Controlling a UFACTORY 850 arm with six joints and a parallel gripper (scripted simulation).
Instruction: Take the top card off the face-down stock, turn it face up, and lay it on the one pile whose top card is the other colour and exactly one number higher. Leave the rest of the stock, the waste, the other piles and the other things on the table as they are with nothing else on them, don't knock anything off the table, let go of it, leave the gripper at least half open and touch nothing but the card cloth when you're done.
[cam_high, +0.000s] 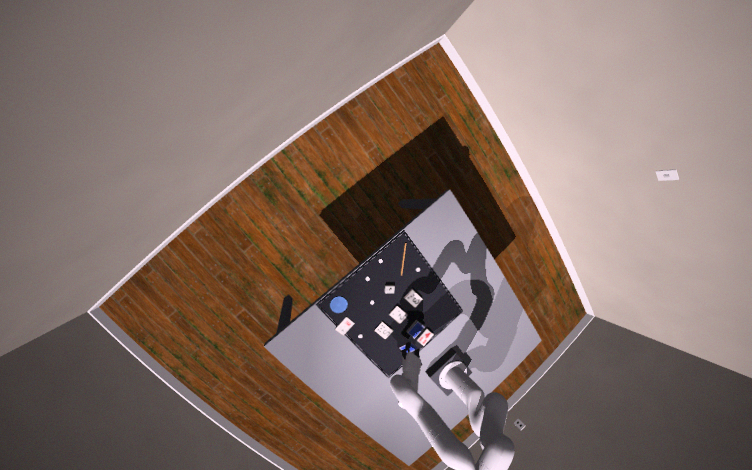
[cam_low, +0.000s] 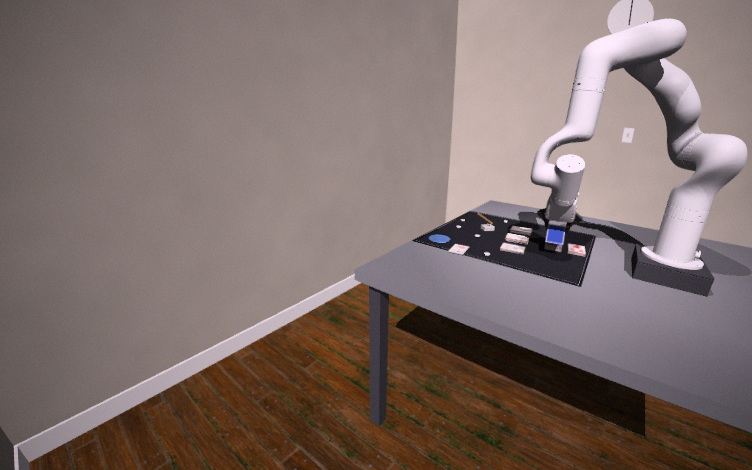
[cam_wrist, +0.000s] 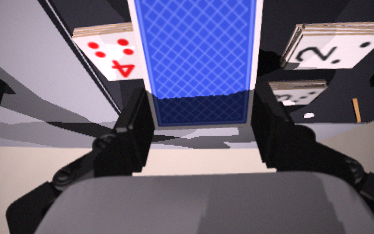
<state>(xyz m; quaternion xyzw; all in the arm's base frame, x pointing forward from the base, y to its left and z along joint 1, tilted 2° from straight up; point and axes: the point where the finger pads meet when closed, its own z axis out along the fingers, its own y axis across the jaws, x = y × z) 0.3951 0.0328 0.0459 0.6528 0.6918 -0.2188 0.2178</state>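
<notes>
The claw (cam_wrist: 199, 131) pinched a blue-backed card (cam_wrist: 197, 55) by its side edges, the patterned back facing the wrist camera and the card tilted up above the black card cloth (cam_low: 560, 264) on the grey counter (cam_low: 499, 310). A red four (cam_wrist: 111, 54) lay just left of it, a black two pile (cam_wrist: 327, 50) to its right

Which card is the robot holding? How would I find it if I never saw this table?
Look at the black card cloth on the grey table, then follow the white arm down to its gripper. The card sits pinched between the dark fingers, lifted and tilted. It shows a blue criss-cross back; nearby piles like the red four lie face up.
</notes>
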